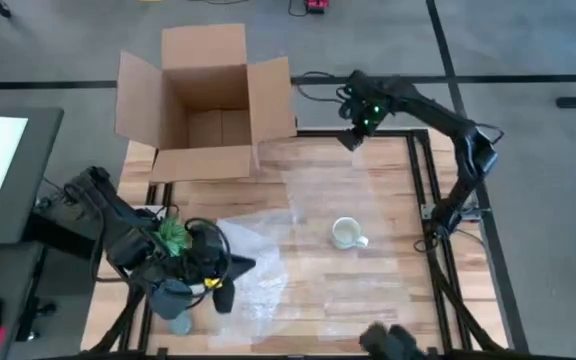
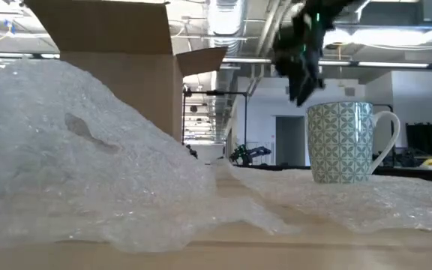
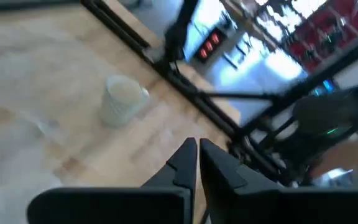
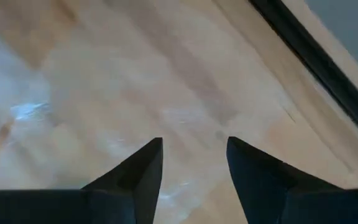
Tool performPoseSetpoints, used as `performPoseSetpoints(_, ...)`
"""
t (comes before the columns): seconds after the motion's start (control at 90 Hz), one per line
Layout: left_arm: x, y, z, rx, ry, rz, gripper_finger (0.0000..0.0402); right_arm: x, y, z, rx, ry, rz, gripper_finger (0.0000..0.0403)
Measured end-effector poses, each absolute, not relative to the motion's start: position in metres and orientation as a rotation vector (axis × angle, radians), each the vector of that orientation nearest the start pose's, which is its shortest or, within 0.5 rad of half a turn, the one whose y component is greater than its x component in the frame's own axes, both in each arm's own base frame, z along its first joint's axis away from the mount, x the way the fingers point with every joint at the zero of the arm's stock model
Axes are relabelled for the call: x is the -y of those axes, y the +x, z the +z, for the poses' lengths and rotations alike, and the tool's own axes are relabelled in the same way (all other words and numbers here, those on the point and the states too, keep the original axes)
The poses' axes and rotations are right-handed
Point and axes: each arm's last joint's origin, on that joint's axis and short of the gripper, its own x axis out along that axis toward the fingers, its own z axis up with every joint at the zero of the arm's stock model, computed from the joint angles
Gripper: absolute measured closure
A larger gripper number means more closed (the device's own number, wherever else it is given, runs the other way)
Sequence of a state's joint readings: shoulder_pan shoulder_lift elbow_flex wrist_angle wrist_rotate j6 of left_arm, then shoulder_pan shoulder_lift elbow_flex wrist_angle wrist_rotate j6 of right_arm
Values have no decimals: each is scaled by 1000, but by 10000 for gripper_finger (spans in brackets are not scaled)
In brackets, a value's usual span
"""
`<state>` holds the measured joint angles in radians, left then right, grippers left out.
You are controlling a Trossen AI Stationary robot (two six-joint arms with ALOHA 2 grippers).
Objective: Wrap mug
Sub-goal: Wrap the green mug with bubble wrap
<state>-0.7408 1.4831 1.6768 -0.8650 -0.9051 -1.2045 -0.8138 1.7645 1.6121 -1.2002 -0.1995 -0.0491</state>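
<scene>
The mug point(image 1: 346, 233) stands upright on the wooden table point(image 1: 388, 290), right of centre, its handle toward the near right. It rests on a clear plastic sheet point(image 1: 328, 200) spread flat over the table's middle. In the low view the mug point(image 2: 341, 142) shows a green lattice pattern on pale ground, with the handle on the right.

A crumpled heap of bubble wrap point(image 1: 253, 262) lies at the near left, well apart from the mug; the low view shows it point(image 2: 73, 157) piled high.

The left gripper point(image 1: 223, 285) sits at the near left over the bubble wrap edge. Its 2 fingers point(image 3: 182, 165) are pressed nearly together with nothing between them.

The right gripper point(image 1: 351, 138) hangs at the far edge of the table, right of the box, clear of the mug. Its 2 fingers point(image 4: 138, 171) are spread apart, holding nothing.

An open cardboard box point(image 1: 208, 100) stands at the far left corner, flaps out.
</scene>
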Motion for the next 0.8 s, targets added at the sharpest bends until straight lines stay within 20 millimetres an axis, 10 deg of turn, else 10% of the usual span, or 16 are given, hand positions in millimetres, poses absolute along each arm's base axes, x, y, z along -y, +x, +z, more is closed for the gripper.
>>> performPoseSetpoints(0.367,143,250,425,-142,-694,591,402,303,245,189,-1304,725,-407,175)
performPoseSetpoints(0.8,115,267,429,-99,-655,673,402,295,273,140,-1467,634,-459,260)
